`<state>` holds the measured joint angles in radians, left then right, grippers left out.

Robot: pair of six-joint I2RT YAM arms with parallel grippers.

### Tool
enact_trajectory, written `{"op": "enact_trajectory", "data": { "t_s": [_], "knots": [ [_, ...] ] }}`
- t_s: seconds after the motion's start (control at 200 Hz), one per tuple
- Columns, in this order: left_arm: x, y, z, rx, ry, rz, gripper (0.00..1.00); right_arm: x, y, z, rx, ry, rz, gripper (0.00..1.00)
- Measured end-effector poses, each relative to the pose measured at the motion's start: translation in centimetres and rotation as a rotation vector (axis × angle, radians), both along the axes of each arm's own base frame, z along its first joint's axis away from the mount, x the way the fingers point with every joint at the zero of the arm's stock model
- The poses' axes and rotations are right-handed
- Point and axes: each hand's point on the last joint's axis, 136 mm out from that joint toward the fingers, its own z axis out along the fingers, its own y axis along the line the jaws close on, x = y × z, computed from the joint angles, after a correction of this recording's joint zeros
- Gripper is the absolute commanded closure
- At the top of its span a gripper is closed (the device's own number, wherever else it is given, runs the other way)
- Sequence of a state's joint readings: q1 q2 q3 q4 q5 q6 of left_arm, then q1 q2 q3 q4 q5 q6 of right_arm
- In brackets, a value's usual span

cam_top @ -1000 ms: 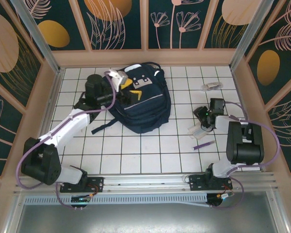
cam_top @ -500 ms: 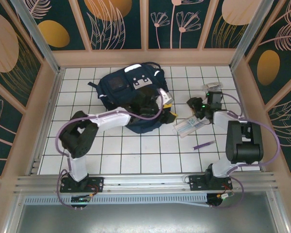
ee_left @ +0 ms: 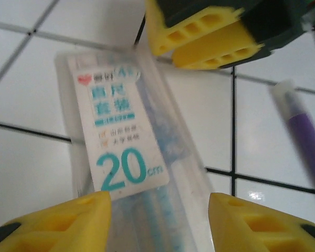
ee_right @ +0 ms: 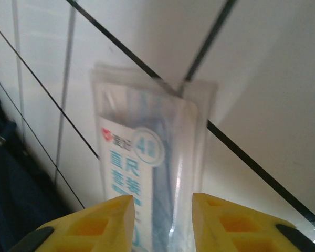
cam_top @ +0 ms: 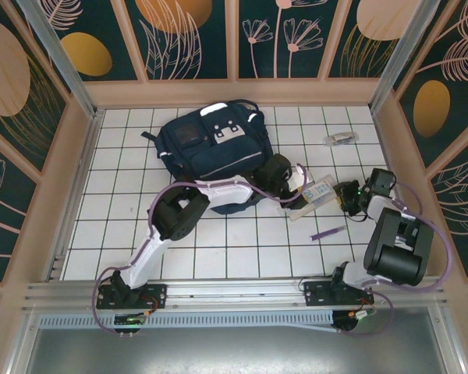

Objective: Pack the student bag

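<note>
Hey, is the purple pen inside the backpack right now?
No, the purple pen lies on the white tiled table, well apart from the student bag.

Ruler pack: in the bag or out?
Out. The ruler pack is over the white tiles beside the student bag, between the left gripper and right gripper.

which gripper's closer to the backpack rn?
Left. The left gripper is at the ruler pack's end nearest the navy backpack's right side; the right gripper is at the pack's far end, further right.
</note>
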<state>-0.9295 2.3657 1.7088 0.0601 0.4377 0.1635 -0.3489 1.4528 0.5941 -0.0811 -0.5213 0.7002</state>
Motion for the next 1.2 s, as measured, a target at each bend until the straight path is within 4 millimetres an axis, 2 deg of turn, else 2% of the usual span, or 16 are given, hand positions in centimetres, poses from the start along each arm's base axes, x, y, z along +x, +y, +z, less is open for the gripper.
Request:
{"op": "enact_trajectory", "data": {
  "t_s": [0.105, 0.18, 0.26, 0.425, 0.691, 0.751, 0.886, 0.921, 1.001, 1.046, 1.131, 1.201],
  "knots": [
    [0.4, -0.4, -2.5, 0.045, 0.039, 0.002, 0.57, -0.4, 0.8, -1.1, 0.027, 0.023, 0.037, 0.66],
    [1.0, -0.9, -1.9, 0.036, 0.042, 0.003, 0.60, -0.4, 1.1, -1.4, 0.037, 0.014, 0.057, 0.66],
    [1.3, -1.5, -1.3, 0.027, 0.048, -0.004, 0.71, -0.3, 1.5, -1.3, 0.044, -0.009, 0.078, 0.65],
    [1.2, -1.6, -1.8, 0.029, 0.093, -0.015, 0.72, 0.5, 2.5, -1.0, 0.075, -0.066, 0.130, 0.57],
    [1.5, -1.5, -2.0, 0.031, 0.132, -0.023, 0.82, 1.6, 3.8, -0.4, 0.150, -0.162, 0.179, 0.56],
    [1.6, -1.6, -1.9, 0.029, 0.141, -0.027, 0.83, 1.9, 4.4, -0.2, 0.171, -0.186, 0.198, 0.60],
    [1.9, -1.5, -1.7, 0.025, 0.149, -0.028, 0.83, 1.9, 6.0, -0.1, 0.211, -0.211, 0.243, 0.82],
    [2.0, -1.5, -1.5, 0.022, 0.148, -0.028, 0.80, 1.9, 6.2, -0.1, 0.213, -0.217, 0.247, 0.89],
    [2.2, -1.4, -1.4, 0.020, 0.151, -0.022, 0.68, 2.1, 6.1, 0.0, 0.210, -0.224, 0.243, 1.00],
    [2.3, -1.4, -1.4, 0.019, 0.151, -0.023, 0.63, 2.1, 6.1, 0.1, 0.205, -0.229, 0.246, 1.00],
    [2.3, -1.4, -1.1, 0.016, 0.169, -0.006, 0.59, 2.1, 6.1, 0.5, 0.200, -0.230, 0.239, 1.00],
    [2.2, -1.1, 0.1, 0.010, 0.168, 0.008, 0.56, 2.1, 6.1, 1.3, 0.184, -0.235, 0.236, 1.00]
  ]
}}
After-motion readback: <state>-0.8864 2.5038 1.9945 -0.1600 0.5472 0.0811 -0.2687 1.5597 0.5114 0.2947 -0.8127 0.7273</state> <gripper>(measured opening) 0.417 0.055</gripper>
